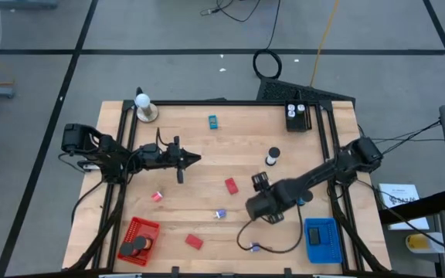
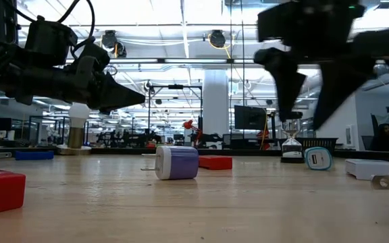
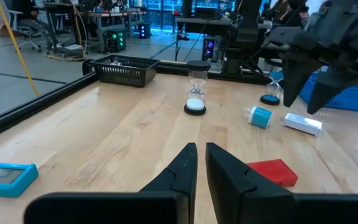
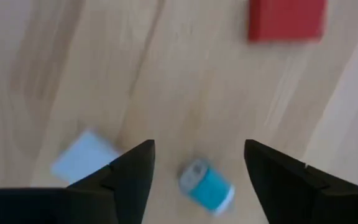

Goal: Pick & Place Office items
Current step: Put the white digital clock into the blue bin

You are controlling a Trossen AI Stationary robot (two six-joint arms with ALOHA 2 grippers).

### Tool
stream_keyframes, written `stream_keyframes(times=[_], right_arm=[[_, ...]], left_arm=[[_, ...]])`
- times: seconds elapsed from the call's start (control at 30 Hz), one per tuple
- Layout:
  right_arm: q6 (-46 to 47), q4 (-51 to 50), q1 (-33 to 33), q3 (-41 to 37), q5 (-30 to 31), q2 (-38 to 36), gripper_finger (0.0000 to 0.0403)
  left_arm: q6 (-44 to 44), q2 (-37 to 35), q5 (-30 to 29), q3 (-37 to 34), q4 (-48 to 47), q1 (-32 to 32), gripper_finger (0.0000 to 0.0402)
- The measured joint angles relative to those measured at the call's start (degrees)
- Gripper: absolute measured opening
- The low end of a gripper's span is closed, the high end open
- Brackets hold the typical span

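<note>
Teal plug lay lower centre between right gripper's spread fingers; being round, it might have rolled aside. Left gripper pinched together, empty.

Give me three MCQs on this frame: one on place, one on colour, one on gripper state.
1. Where is the red basket?
A. near-left corner of the table
B. far-right corner
C. table centre

2. What colour is the plug between the right gripper's fingers in its wrist view?
A. red
B. teal
C. black

3. How do the grippers stand?
A. both open
B. left open, right shut
C. left shut, right open

Answers:
1 A: the high view shows it at the near-left corner, opposite the blue basket.
2 B: the plug lies teal on the wood below the right gripper.
3 C: the left gripper has its fingers nearly together; the right's stand wide apart, holding nothing.
</note>
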Motion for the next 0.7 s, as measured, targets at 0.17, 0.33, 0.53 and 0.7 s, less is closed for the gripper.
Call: stream_keyframes(times=[0.17,0.33,0.53,0.7], right_arm=[[5.47,-3.38,4.18,-0.25,0.08,0.18,0.0262],[5.73,-2.09,7.13,-3.10,-0.41,0.18,0.0258],[2.98,0.12,7.49,-7.68,-1.33,0.18,0.0248],[-0.41,3.05,7.49,-8.90,-1.25,-0.02,0.0247]], left_arm=[[-0.02,0.00,0.00,0.00,0.00,0.00,0.0042],[-0.03,0.00,0.00,0.00,0.00,0.00,0.0042],[-0.06,0.00,0.00,0.00,0.00,0.00,0.0042],[-0.07,0.00,0.00,0.00,0.00,0.00,0.0042]])
